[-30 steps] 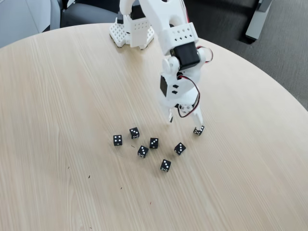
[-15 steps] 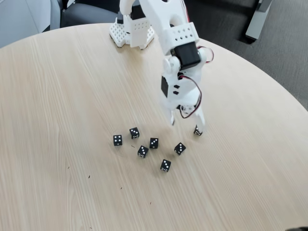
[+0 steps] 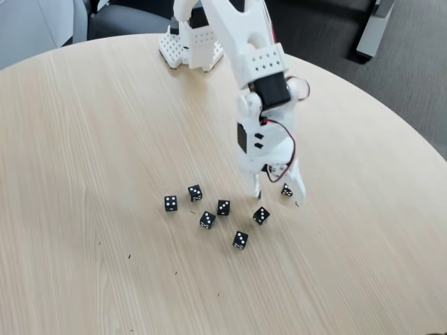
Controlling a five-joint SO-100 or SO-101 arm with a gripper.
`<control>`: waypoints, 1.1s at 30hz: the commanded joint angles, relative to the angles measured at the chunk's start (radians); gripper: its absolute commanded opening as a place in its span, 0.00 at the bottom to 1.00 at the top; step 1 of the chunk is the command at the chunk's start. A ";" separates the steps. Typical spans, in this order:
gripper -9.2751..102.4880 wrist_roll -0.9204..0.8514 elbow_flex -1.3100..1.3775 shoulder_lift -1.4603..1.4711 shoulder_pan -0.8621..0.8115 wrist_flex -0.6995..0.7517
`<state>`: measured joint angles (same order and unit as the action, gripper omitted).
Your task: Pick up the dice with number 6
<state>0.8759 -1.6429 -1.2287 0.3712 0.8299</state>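
Claw [image 3: 278, 196] spread, tips at table [image 3: 105, 139]; dice with number 6 [image 3: 286, 189] between fingers, ungripped.

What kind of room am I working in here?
Probably an office or meeting room: a round light-wood table, grey carpet beyond its edge, and what looks like a chair's dark seat at the far side.

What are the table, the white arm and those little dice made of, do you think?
Table: pale wood-look top, probably laminate, with straight printed-looking grain and a matte sheen. Arm: white matte plastic, with perforated panels. Dice: black with white pips, likely hard plastic.
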 commanded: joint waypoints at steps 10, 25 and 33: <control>0.33 0.138 0.002 0.014 -0.015 0.017; 0.33 0.118 0.015 -0.003 0.095 0.017; 0.33 0.126 0.015 -0.003 0.202 0.017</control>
<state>1.0002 -1.6368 -1.2164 0.5461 0.8391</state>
